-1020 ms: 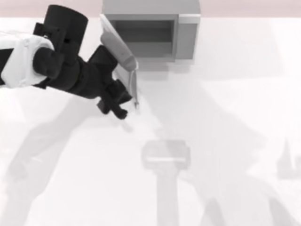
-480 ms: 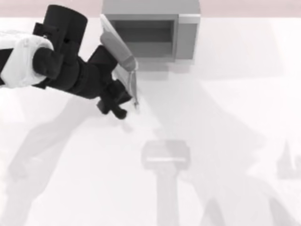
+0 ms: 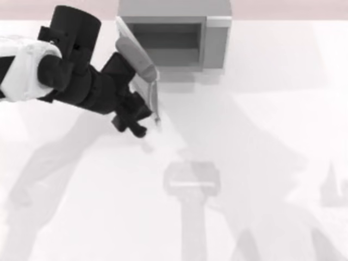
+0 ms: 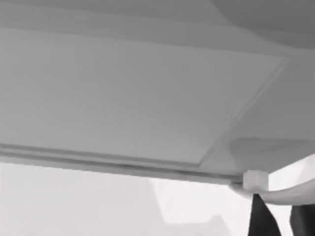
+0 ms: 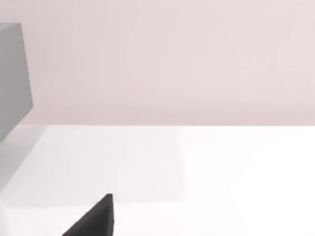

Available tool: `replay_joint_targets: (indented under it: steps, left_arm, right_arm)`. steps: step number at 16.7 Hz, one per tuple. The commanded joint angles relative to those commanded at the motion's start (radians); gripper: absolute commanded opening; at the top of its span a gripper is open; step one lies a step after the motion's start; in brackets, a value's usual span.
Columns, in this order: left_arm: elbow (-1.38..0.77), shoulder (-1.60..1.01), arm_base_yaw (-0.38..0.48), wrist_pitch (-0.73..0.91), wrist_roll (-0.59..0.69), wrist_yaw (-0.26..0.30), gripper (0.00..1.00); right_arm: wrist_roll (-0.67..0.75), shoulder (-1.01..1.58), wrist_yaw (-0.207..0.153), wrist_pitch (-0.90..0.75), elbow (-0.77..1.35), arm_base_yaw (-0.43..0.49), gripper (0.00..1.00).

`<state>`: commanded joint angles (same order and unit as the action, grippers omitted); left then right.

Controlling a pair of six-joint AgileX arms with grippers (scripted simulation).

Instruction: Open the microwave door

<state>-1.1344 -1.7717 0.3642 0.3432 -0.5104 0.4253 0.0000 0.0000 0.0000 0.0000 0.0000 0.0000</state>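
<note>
The microwave (image 3: 174,38) stands at the far edge of the white surface (image 3: 261,163), a little left of the middle in the top view, with its cavity facing the near side. Its dark interior (image 3: 166,41) is exposed, and the narrow plain grey control panel (image 3: 216,46) sits on the microwave's right end.

The microwave door (image 3: 136,57) is swung well out from the microwave's left front corner, angling toward the near side and slightly right, away from the cavity. The slim silver bar handle (image 3: 156,103) runs along the door's free edge, the part of the door farthest from the microwave.

The left gripper (image 3: 142,120) reaches in from the left of the microwave, its black arm lying just beside the outer face of the door. Its fingers (image 3: 136,128) sit right at the handle's outer end, on the door's left side. From above, whether they are spread or pinching the bar cannot be told. In the left wrist view the door panel (image 4: 138,98) fills most of the frame, tilted, with the handle's end block (image 4: 256,179) and curved bar at the door's edge and two dark fingers (image 4: 261,221) just below that bar; contact looks close but their grip cannot be judged there either.

The right gripper is out of the top view. The right wrist view shows only one dark finger tip (image 5: 96,219) over bare surface, with a grey side of the microwave (image 5: 12,78) well apart from it.
</note>
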Motion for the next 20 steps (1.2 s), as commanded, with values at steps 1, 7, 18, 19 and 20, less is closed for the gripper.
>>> replay_joint_targets:
  steps: [1, 7, 18, 19, 20]
  left_arm:
    - [0.000, 0.000, 0.000, 0.000, 0.000, 0.000, 0.00]
    - [-0.005, 0.000, -0.016, 0.023, -0.046, 0.031, 0.00]
    - [-0.008, -0.002, -0.031, 0.039, -0.077, 0.045, 0.00]
    - [-0.008, -0.002, -0.031, 0.039, -0.077, 0.045, 0.00]
    - [-0.008, -0.002, -0.031, 0.039, -0.077, 0.045, 0.00]
  right_arm:
    - [0.000, 0.000, 0.000, 0.000, 0.000, 0.000, 1.00]
    - [0.000, 0.000, 0.000, 0.000, 0.000, 0.000, 1.00]
    - [0.000, 0.000, 0.000, 0.000, 0.000, 0.000, 1.00]
    - [0.000, 0.000, 0.000, 0.000, 0.000, 0.000, 1.00]
    - [0.000, 0.000, 0.000, 0.000, 0.000, 0.000, 1.00]
